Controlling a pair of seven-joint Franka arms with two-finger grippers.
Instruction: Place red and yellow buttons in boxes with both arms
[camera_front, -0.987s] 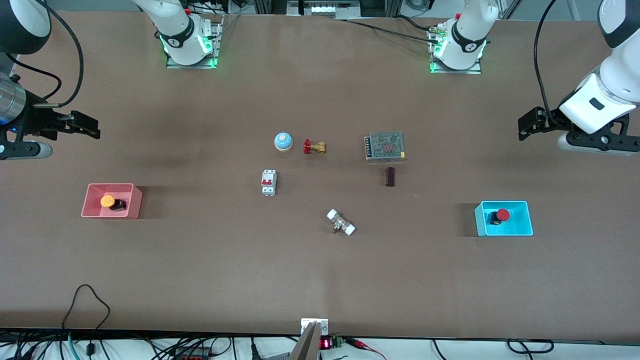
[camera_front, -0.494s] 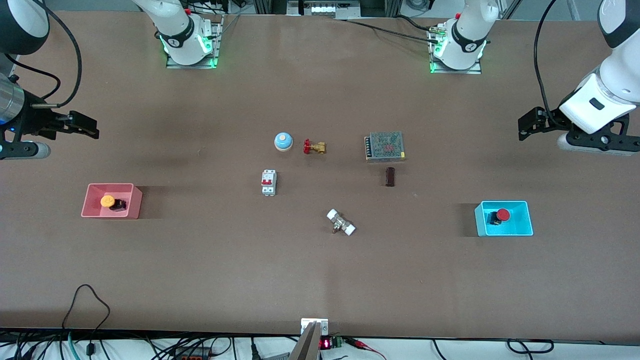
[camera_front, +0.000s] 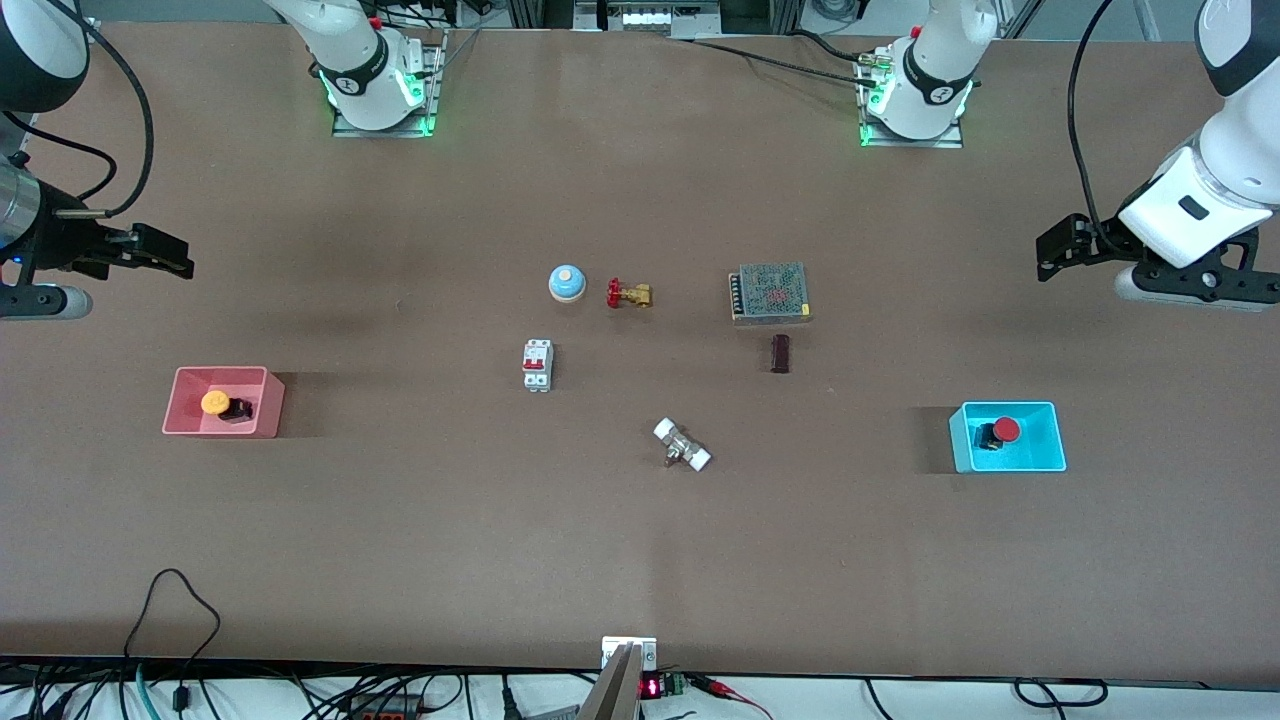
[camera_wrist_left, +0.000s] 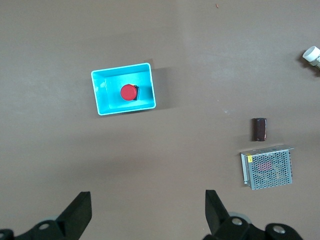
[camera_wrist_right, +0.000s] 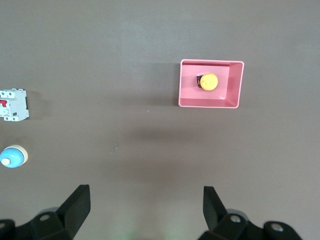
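The yellow button (camera_front: 214, 402) lies in the pink-red box (camera_front: 220, 371) toward the right arm's end of the table; the right wrist view shows both, the button (camera_wrist_right: 208, 81) and the box (camera_wrist_right: 210, 103). The red button (camera_front: 1006, 430) lies in the cyan box (camera_front: 1010, 463) toward the left arm's end; the left wrist view shows the button (camera_wrist_left: 128, 92) and the box (camera_wrist_left: 125, 109). My right gripper (camera_front: 185, 262) (camera_wrist_right: 146, 195) is open and empty, high over bare table. My left gripper (camera_front: 1045, 252) (camera_wrist_left: 148, 200) is open and empty, high over bare table.
Mid-table stand a blue dome bell (camera_front: 566, 283), a brass valve with a red handle (camera_front: 628, 294), a white circuit breaker (camera_front: 537, 364), a metal mesh power supply (camera_front: 769, 292), a dark brown block (camera_front: 780, 353) and a white-capped fitting (camera_front: 682, 445).
My right gripper has drifted slightly outward toward its end of the table. The left gripper, the buttons and the boxes have not moved.
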